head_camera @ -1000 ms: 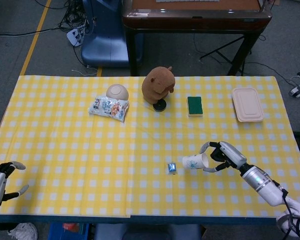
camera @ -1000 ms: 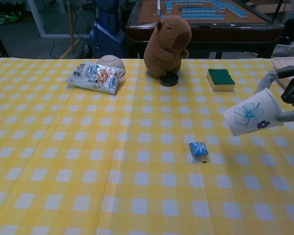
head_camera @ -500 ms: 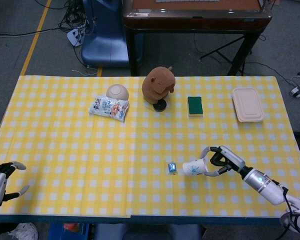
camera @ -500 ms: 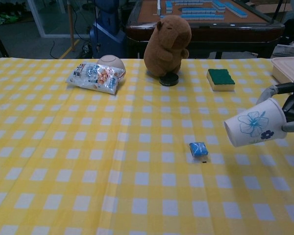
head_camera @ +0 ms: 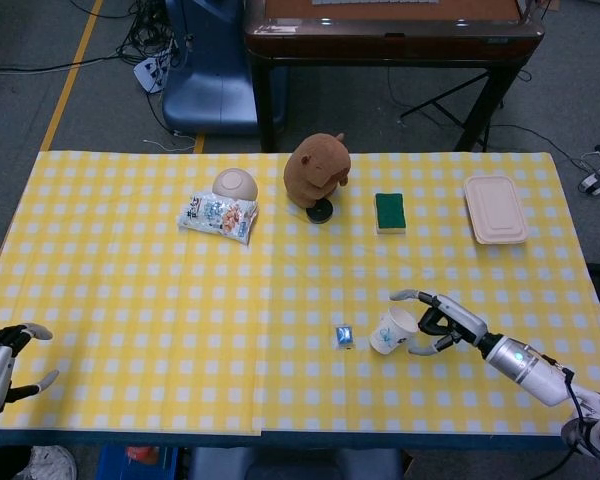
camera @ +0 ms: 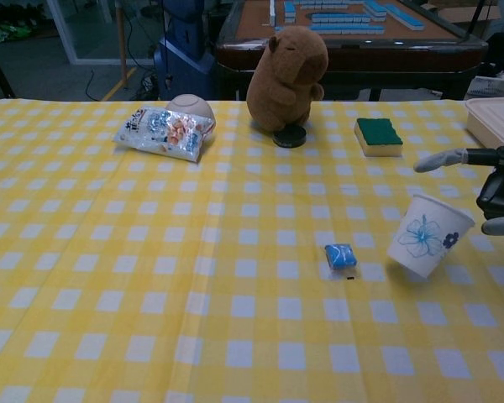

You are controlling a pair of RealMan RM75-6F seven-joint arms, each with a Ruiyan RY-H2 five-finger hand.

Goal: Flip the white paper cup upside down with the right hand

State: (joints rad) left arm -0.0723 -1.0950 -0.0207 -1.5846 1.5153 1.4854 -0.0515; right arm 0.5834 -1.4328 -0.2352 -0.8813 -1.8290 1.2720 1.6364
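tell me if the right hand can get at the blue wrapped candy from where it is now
Probably yes, but not straight on: the white paper cup stands tilted between the right hand and the blue wrapped candy, so the hand would have to go round or over it.

The right hand [head_camera: 438, 321] is built of silver-grey fingers [camera: 441, 159] over a black palm and black inner parts. Behind it, away from the white paper cup [head_camera: 392, 330], runs the right forearm [head_camera: 525, 364], a glossy silver-white cylinder with a dark band at the wrist and a small green light on its upper side. A black cable [head_camera: 578, 408] loops near its far end. The left hand [head_camera: 2, 368] shows silver-grey fingers with rounded tips and dark joints.
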